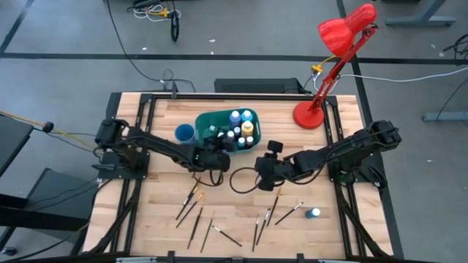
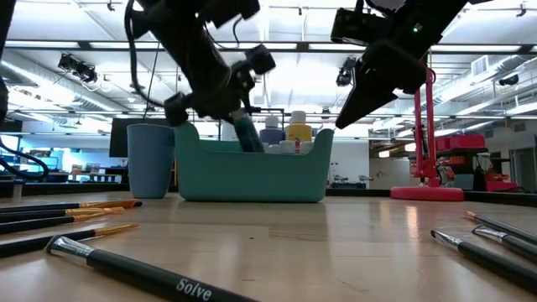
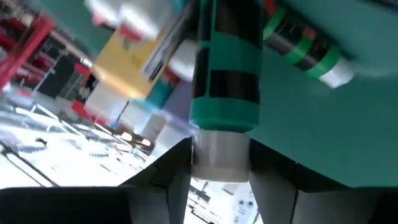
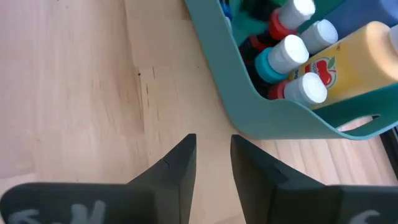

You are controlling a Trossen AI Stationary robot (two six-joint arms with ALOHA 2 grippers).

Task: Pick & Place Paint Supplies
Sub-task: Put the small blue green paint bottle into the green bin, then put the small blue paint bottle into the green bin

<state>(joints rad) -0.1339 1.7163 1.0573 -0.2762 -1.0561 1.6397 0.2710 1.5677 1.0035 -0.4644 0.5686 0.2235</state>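
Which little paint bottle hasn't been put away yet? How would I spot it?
Start at the red desk lamp at the table's back right corner, then come straight toward the front edge. Past the scattered brushes lies one small blue bottle. It is alone on bare wood; every other bottle is in the teal bin.

Your table is sitting in an open workshop under bright ceiling lights.

You are looking at a wooden table standing on a grey floor crossed by dark lines, with cables trailing across it near the far edge. A red lamp is standing at the table's far right corner. Across the room, strip lights are glowing among exposed ceiling beams, and a screen is shining blue at the left.
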